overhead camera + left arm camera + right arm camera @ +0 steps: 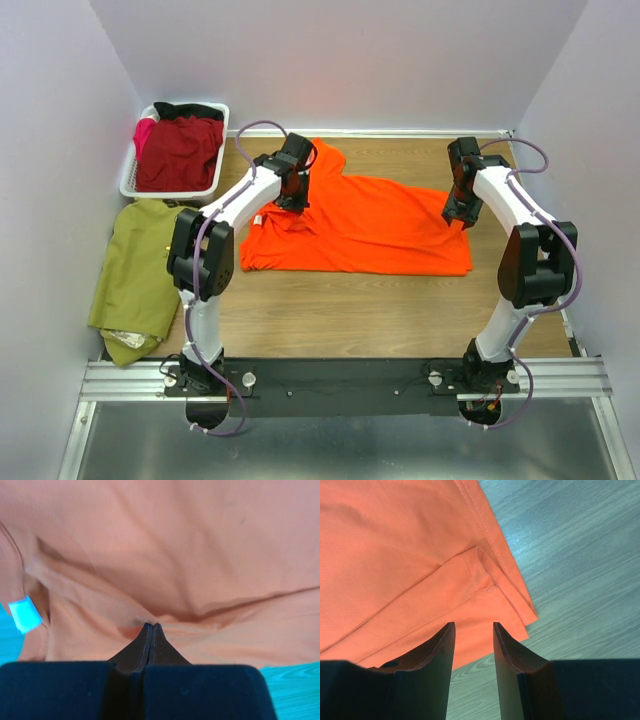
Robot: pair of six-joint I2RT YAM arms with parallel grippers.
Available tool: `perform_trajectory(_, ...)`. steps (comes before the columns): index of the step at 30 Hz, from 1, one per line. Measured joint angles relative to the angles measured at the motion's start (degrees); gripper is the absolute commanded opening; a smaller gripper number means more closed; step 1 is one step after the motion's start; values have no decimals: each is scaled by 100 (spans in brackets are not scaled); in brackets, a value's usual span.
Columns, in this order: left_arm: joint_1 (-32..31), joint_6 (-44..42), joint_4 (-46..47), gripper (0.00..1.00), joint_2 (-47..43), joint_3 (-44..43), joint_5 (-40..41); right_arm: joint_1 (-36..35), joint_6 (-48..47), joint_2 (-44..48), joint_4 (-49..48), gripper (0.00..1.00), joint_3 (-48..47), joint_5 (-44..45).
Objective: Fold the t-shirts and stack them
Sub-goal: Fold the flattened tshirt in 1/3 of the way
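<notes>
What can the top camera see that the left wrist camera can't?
Only the top camera shows the white basket holding a dark red shirt, the olive green shirt near it, and the right hand. Only the left wrist camera shows the left hand pinched shut on cloth up close. Both show the orange shirt and a pale tag.

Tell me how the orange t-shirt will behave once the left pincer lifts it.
Probably floppy: the orange t-shirt puckers into creases around the shut left pincer. It looks thin and light, so it should lift easily but drape and trail. The doubled hem corner by the open right pincer may unfold if dragged.
</notes>
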State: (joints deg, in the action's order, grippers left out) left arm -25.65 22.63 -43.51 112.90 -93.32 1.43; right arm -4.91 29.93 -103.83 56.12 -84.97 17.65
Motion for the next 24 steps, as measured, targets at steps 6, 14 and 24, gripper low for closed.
perform_trajectory(6, -37, -369, -33, 3, 601, -903, 155, 0, 0, 0, -79, 44, 46, -52)
perform_trajectory(14, -411, -728, -92, 29, 1421, -1401, 1309, 0, -2, 0, -125, 44, 83, -199)
perform_trajectory(24, -529, -424, 621, 32, 66, -168, 2345, -39, -63, -35, -214, 44, 83, -396)
